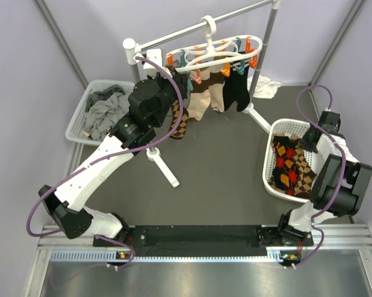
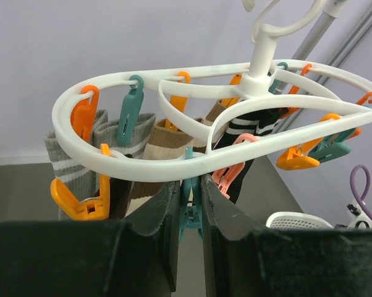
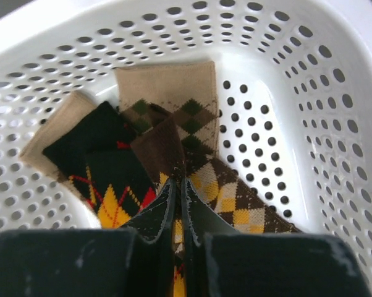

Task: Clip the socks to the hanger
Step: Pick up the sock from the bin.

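Observation:
The white oval hanger (image 1: 206, 62) hangs by its hook from the rail, with orange and teal clips. Several socks hang from it, among them an argyle sock (image 1: 180, 125) just below my left gripper (image 1: 169, 79). In the left wrist view my left gripper (image 2: 190, 183) is shut on a teal clip (image 2: 191, 210) under the hanger's ring (image 2: 143, 168). More argyle socks (image 1: 291, 167) lie in the white basket (image 1: 277, 127) at the right. My right gripper (image 1: 308, 143) reaches into it. In the right wrist view it (image 3: 180, 180) is shut on a fold of a brown argyle sock (image 3: 164, 145).
The white-and-silver rail stand (image 1: 173, 38) spans the back, one foot (image 1: 164, 167) reaching toward the middle. A second basket (image 1: 81, 105) at the back left holds plain grey socks (image 1: 105, 111). A white cloth (image 1: 266, 86) lies beside the right pole. The basket wall (image 3: 297, 93) surrounds my right gripper.

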{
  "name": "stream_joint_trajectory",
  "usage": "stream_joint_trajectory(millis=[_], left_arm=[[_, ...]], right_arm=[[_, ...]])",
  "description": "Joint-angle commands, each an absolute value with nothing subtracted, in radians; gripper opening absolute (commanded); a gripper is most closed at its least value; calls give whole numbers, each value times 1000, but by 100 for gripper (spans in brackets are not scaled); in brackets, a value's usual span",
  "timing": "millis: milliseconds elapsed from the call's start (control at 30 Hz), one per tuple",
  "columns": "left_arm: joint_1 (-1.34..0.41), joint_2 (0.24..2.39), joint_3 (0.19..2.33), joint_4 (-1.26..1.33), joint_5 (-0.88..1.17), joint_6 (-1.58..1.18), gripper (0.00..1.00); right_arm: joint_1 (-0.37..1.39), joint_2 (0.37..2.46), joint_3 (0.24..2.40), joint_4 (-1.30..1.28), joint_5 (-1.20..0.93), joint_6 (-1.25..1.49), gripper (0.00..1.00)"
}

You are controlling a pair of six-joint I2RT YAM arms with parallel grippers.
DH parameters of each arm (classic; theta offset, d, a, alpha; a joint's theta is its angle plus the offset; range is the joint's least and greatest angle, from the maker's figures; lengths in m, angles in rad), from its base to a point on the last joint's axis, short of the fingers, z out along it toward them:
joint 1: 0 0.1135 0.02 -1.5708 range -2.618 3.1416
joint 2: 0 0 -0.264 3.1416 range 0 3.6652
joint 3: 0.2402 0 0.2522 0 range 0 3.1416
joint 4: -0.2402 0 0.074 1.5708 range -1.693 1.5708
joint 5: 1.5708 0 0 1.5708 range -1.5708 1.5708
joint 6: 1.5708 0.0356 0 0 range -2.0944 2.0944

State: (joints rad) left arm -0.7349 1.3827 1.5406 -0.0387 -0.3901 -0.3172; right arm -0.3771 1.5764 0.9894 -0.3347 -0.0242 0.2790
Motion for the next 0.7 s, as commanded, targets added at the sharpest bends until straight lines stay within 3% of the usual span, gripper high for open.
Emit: stream_joint_trajectory(millis=[0, 333, 667], left_arm=[[-736, 1338, 1534, -35, -388, -330, 17], [-735, 1335, 1536, -34, -387, -334, 17], [-736, 1330, 1539, -32, -382, -345, 17]], right_arm=[[-388, 1454, 982, -304, -89, 284, 0], [-335, 1203, 1012, -311, -256, 302, 0], [-37, 1005, 1097, -246, -324, 296, 0]])
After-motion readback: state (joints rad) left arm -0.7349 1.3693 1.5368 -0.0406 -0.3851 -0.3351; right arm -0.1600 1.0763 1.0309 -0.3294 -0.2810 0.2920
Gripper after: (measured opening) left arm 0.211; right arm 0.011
